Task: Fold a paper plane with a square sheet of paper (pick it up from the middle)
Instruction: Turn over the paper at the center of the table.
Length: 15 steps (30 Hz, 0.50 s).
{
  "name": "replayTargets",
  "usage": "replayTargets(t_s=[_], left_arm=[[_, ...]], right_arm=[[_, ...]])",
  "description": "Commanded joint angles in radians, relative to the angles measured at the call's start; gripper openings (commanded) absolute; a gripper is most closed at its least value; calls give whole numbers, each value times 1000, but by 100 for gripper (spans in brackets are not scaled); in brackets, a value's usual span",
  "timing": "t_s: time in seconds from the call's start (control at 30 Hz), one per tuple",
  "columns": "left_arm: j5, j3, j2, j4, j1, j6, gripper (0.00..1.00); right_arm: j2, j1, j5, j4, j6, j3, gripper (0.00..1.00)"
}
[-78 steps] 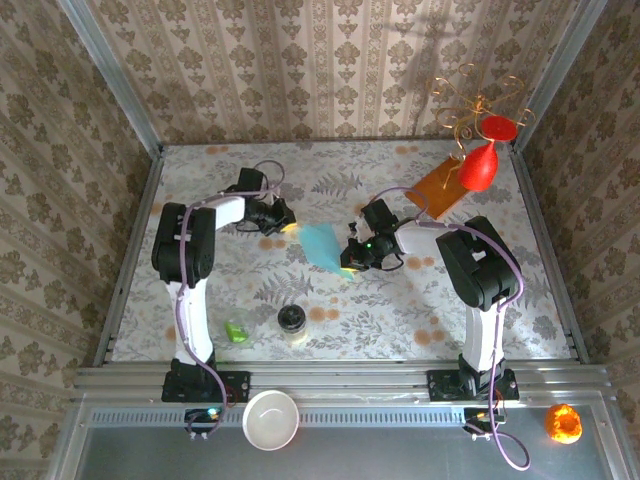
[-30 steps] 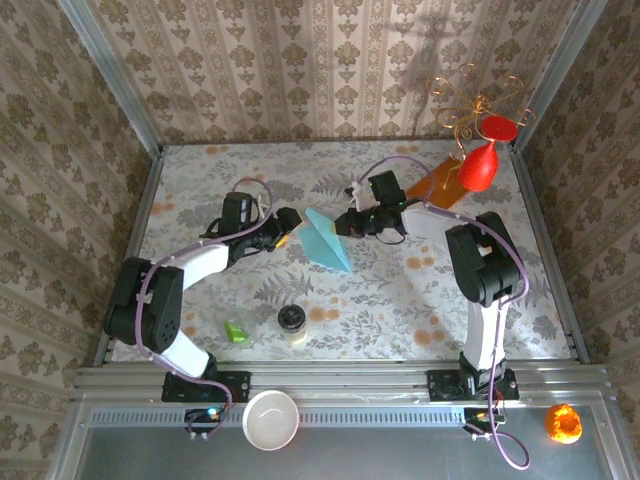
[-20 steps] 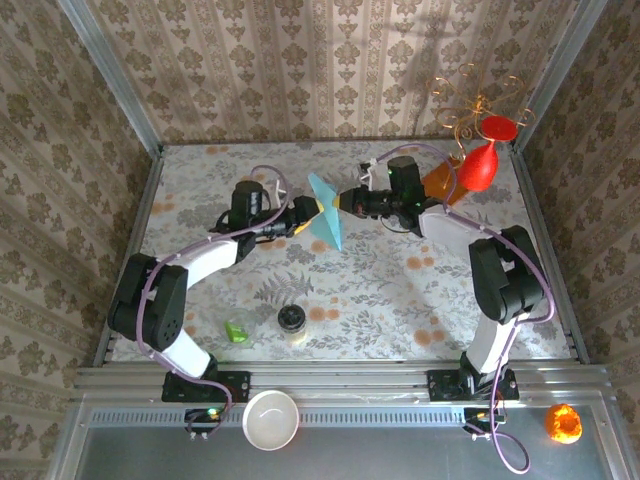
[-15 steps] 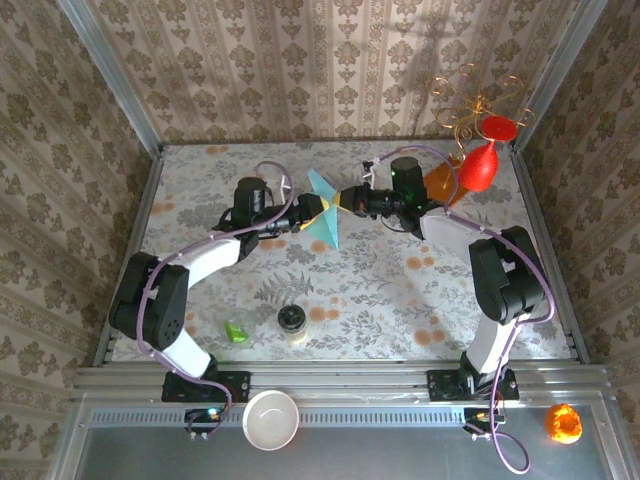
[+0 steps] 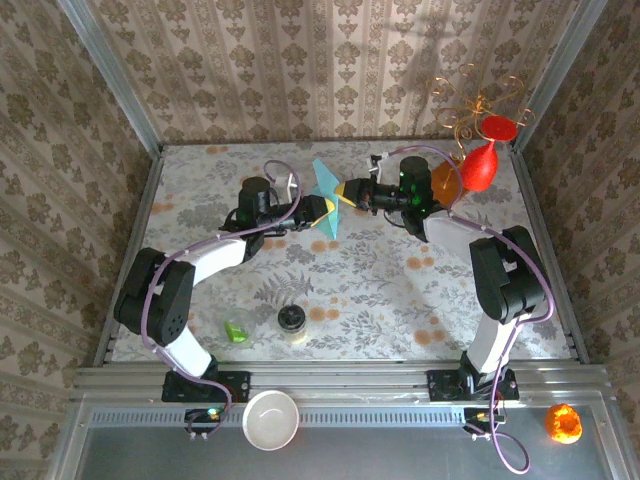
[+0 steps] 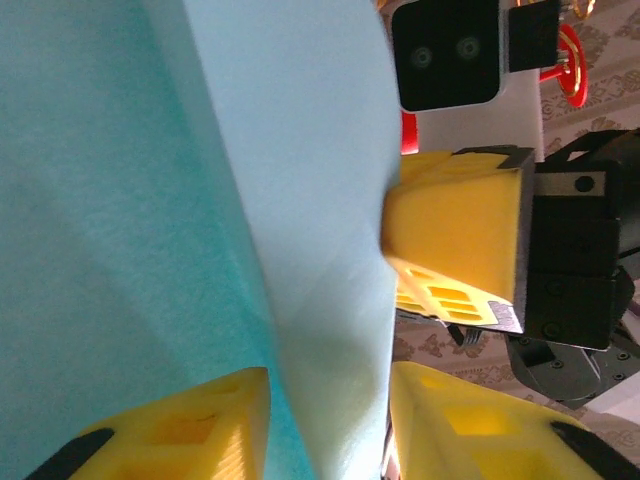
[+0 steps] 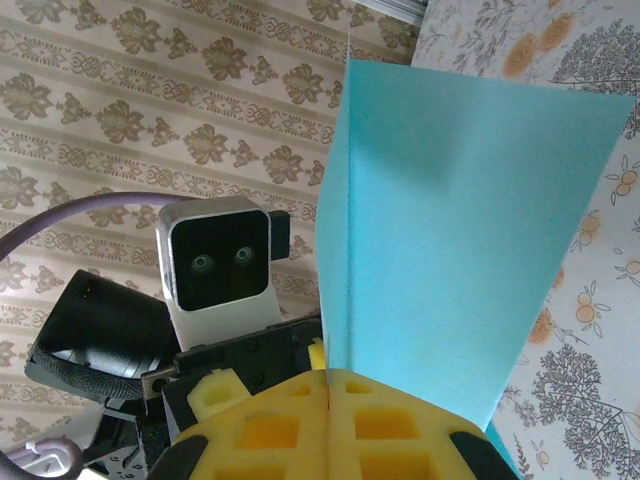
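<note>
Top external view: the folded blue paper (image 5: 325, 178) is pinched upright by the right gripper (image 5: 344, 192) and straddled by the left gripper (image 5: 317, 208), perhaps clamped, though this cannot be told.

Blurred, the thin light blue paper sheet (image 6: 150, 200) overruns 3 edges of the left wrist view, hiding whether the left gripper (image 6: 328, 385) grips.

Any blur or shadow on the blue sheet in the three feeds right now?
Top external: evenly lit and sharp, with the blue sheet small but clear. Left wrist: the sheet is so close that it looks soft, one face shaded darker teal beside a bright pale band. Right wrist: the sheet is crisp, with a faint shadow across its upper part.
</note>
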Motion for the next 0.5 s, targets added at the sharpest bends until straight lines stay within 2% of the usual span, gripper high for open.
replayTargets(t_s=[0.0,0.27,0.4,0.47], left_arm=[[24,11,7,72,4,-27,35],[24,6,19,115,11,-57,24],[21,4,23,104,13,-52,20],[19,2,25,101,14,-50,18]], right_arm=[[-4,-5,-38,49,24,-13,6],[-5,-8,-42,49,24,-26,10],[-16,-16,-39,41,24,-34,19],[-25,-21,-32,23,19,-37,26]])
